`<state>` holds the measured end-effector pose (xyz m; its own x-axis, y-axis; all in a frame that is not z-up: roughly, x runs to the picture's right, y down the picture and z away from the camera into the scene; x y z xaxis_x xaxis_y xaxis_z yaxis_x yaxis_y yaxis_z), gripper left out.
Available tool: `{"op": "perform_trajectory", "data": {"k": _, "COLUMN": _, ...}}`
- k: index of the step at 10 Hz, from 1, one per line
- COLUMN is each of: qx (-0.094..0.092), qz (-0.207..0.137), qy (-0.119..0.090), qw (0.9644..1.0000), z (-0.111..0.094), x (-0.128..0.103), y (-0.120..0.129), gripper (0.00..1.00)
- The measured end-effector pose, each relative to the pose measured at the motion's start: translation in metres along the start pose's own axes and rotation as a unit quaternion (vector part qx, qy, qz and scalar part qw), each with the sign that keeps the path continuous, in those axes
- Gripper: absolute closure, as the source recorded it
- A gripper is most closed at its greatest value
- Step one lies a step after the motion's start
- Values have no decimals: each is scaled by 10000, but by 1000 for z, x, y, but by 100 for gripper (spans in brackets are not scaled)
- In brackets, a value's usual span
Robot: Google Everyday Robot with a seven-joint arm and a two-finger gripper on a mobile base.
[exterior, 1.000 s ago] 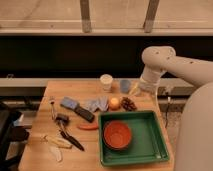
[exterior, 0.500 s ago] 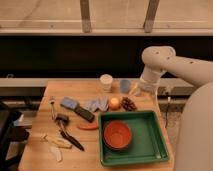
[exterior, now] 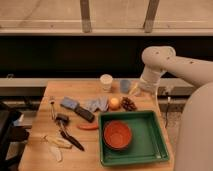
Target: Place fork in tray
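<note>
The fork (exterior: 52, 107) is a thin silvery piece lying on the wooden table (exterior: 40, 160) near its left edge, handle pointing away from me. The tray (exterior: 145, 142) is dark green and sits at the table's front right, with an orange-red bowl (exterior: 118, 135) in its left half. My gripper (exterior: 134, 91) hangs at the end of the white arm over the back right of the table, beside a blue cup (exterior: 125, 86). It is open and holds nothing. It is far to the right of the fork and just behind the tray.
A white cup (exterior: 106, 81) stands at the back. An orange fruit (exterior: 115, 103), a brown cluster (exterior: 129, 104), a grey cloth (exterior: 96, 104), a blue sponge (exterior: 69, 103) and a black block (exterior: 85, 114) lie mid-table. A black-handled utensil (exterior: 69, 136), a red strip (exterior: 87, 127) and a banana peel (exterior: 55, 145) lie front left.
</note>
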<state>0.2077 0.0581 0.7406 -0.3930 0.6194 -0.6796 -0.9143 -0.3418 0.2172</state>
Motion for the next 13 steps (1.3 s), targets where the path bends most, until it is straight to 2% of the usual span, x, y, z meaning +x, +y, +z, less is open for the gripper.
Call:
{"op": "perform_trajectory", "data": {"k": 4, "qx": 42, "qz": -39, "qy": -32, "qw": 10000, "z": 1, "x": 1, "y": -1, "gripper": 20}}
{"op": "perform_trajectory", "data": {"k": 5, "qx": 110, "qz": -168, "qy": -68, "qw": 9998, "z": 2, "x": 1, "y": 3, "gripper": 20}}
{"op": "perform_trajectory", "data": {"k": 7, "qx": 164, "qz": -597, "qy": -83, "qw": 9980, "z": 4, "x": 6, "y": 32, "gripper": 20}}
{"op": "perform_trajectory", "data": {"k": 9, "qx": 192, "qz": -1053, "qy": -96, "qw": 9942, "z": 6, "x": 15, "y": 77, "gripper": 20}}
{"op": "perform_trajectory", "data": {"k": 11, "qx": 199, "qz": -1599, "qy": -99, "qw": 9869, "z": 7, "x": 30, "y": 130, "gripper": 20}}
{"op": "perform_trajectory", "data": {"k": 13, "qx": 187, "qz": -2113, "qy": -76, "qw": 9772, "z": 8, "x": 52, "y": 175, "gripper": 20}}
